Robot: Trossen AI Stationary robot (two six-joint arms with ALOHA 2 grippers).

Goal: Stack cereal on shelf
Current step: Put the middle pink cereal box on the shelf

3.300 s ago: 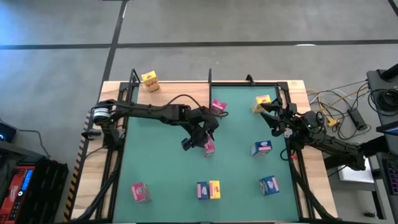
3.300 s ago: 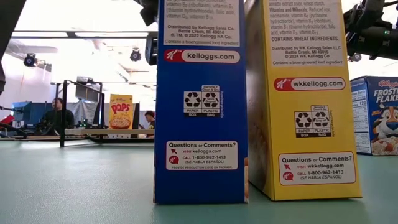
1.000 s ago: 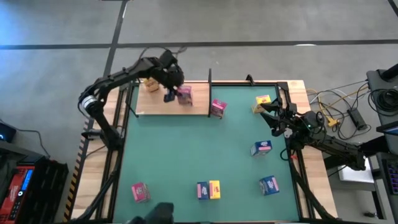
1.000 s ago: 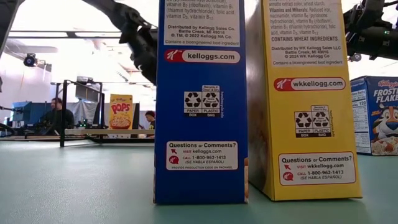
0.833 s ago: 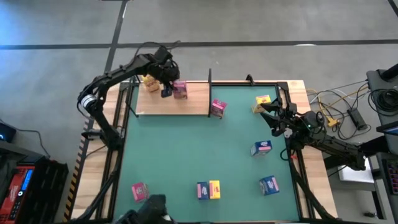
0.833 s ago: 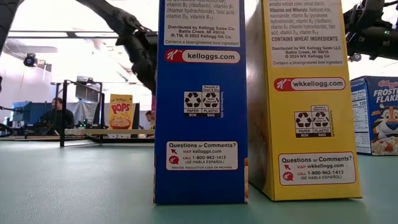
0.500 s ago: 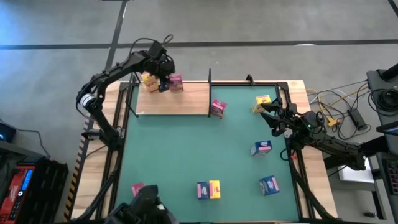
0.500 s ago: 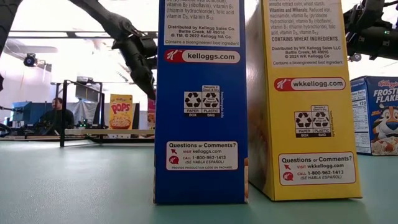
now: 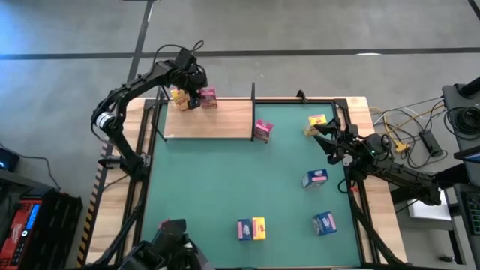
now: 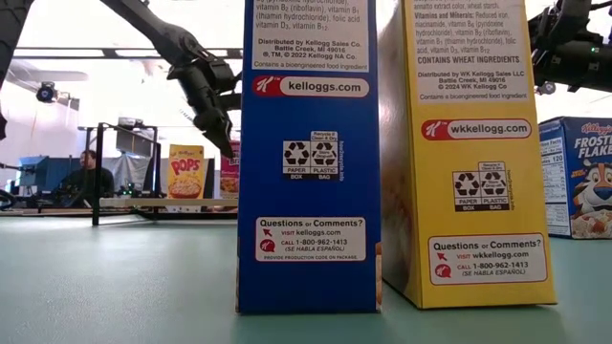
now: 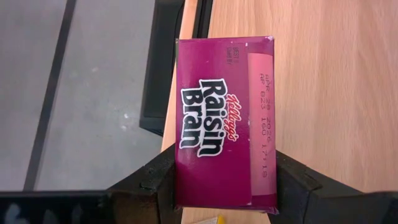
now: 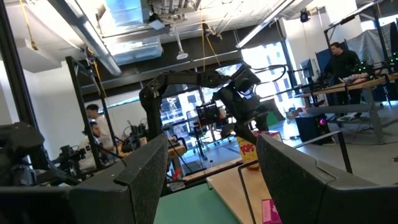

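Note:
My left gripper (image 9: 201, 96) hovers over the far left part of the pale wooden shelf (image 9: 225, 121), shut on a pink Raisin Bran box (image 11: 225, 118). A yellow Pops box (image 9: 180, 97) stands on the shelf just left of it. In the low view the pink box (image 10: 229, 174) shows beside the Pops box (image 10: 185, 172), half hidden by a near blue box (image 10: 308, 153). My right gripper (image 9: 321, 137) waits open at the mat's far right, next to a yellow box (image 9: 316, 123). My left gripper pinches the pink box between its two fingers (image 11: 155, 183), one on each broad side near one end of its top (image 11: 225, 199). The fingers come from above, pointing down. The box stays upright, its bottom about level with the shelf board; whether it rests there I cannot tell.
On the green mat (image 9: 217, 187) stand a pink box (image 9: 262, 130) by the shelf's right end, a blue-white box (image 9: 316, 178), a blue box (image 9: 325, 223) and a blue and yellow pair (image 9: 251, 229). A dark figure (image 9: 169, 246) leans in at the near left edge. Black uprights (image 9: 253, 94) frame the shelf.
My left gripper has carried the pink box leftward and toward the far edge along the shelf, up beside the yellow Pops box. A dark figure has moved in at the table's near edge and now covers the pink box that stood at the near left.

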